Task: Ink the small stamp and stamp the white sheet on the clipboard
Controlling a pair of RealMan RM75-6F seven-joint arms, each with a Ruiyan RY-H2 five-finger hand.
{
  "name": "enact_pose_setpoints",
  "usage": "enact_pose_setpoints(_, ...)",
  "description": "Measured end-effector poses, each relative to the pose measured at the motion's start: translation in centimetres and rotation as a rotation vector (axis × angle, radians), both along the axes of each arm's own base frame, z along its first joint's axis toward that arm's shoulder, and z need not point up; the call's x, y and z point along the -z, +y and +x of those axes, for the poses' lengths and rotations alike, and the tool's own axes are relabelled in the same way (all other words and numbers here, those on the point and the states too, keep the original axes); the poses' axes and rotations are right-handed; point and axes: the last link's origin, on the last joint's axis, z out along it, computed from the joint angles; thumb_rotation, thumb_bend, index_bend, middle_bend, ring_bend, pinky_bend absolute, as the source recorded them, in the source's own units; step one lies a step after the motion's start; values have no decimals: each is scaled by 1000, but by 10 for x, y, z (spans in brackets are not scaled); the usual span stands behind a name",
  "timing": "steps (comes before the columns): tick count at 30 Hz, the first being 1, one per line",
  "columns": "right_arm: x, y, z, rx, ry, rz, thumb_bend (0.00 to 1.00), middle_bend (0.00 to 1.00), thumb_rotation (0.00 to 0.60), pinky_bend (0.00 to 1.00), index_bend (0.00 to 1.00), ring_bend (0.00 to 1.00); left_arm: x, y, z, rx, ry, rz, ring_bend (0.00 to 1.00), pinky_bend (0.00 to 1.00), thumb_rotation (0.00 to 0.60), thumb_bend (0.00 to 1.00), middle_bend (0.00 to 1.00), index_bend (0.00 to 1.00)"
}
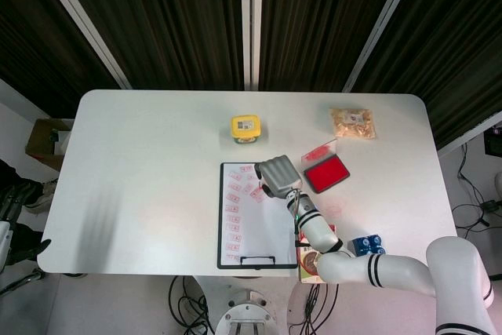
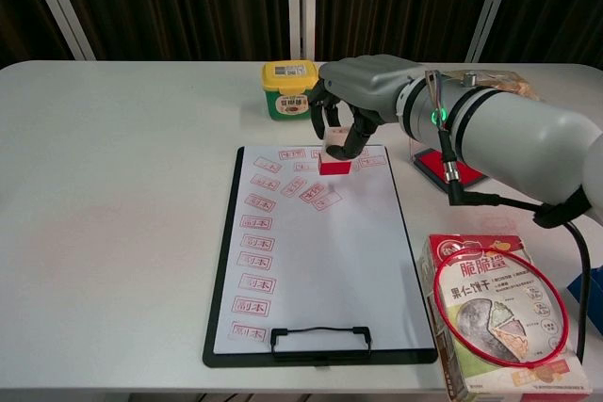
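My right hand (image 1: 276, 174) (image 2: 363, 91) pinches the small stamp (image 2: 334, 152), a white block with a red base. The stamp hangs just above, or touches, the upper part of the white sheet (image 1: 259, 221) (image 2: 325, 261); I cannot tell which. The sheet lies on the black clipboard (image 2: 219, 280) and carries several red stamp marks along its top and left side. The red ink pad (image 1: 325, 174) lies open to the right of the clipboard, its lid standing up. My left hand (image 1: 14, 195) hangs off the table at the far left, holding nothing, fingers apart.
A yellow-lidded green tub (image 1: 246, 127) (image 2: 290, 88) stands behind the clipboard. A snack bag (image 1: 352, 123) lies at the back right. A round-windowed biscuit box (image 2: 499, 313) sits right of the clipboard's clip end, with a blue block (image 1: 366, 245) beyond it.
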Motion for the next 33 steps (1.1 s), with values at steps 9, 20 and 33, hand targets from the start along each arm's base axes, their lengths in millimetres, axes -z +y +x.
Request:
enact_pose_setpoints(9, 9, -9, -8, 30, 17, -8, 536, 876, 600, 1000, 1000, 935, 1, 1, -3, -5, -1, -5, 68, 160, 600, 0, 91, 96)
enact_pose_setpoints(20, 16, -11, -8, 40, 26, -7, 535, 876, 600, 1000, 1000, 934, 1, 1, -4, -8, -2, -6, 68, 160, 600, 0, 91, 96)
enact_pose_setpoints(33, 21, -10, -11, 30, 51, -23, 533, 876, 600, 1000, 1000, 935, 2, 0, -6, -10, -8, -9, 67, 160, 600, 0, 91, 96)
